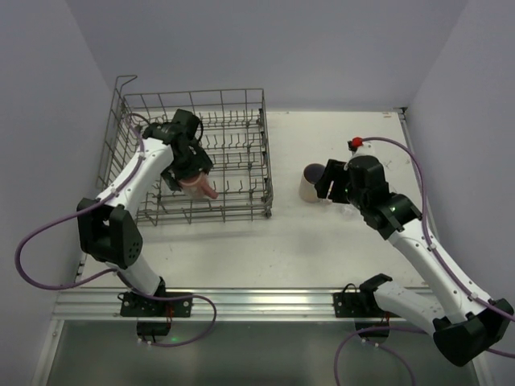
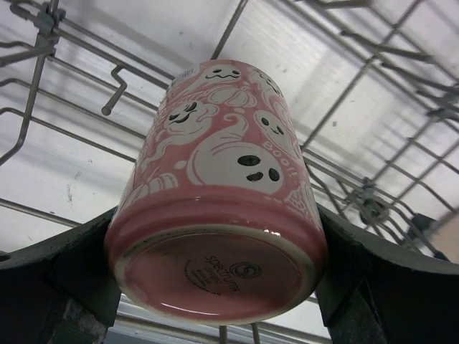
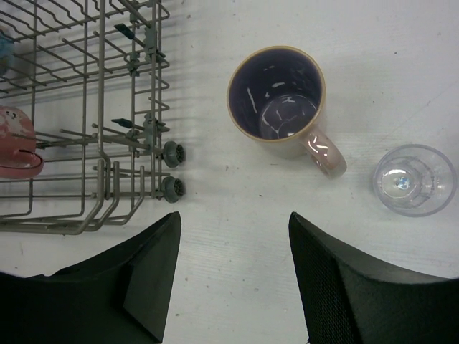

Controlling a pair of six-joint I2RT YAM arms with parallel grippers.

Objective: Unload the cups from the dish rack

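Mug [image 2: 215,186] in left gripper [image 2: 215,261], over dish rack [image 1: 266,153]

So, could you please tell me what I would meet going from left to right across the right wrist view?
dish rack → handled mug → clear glass tumbler
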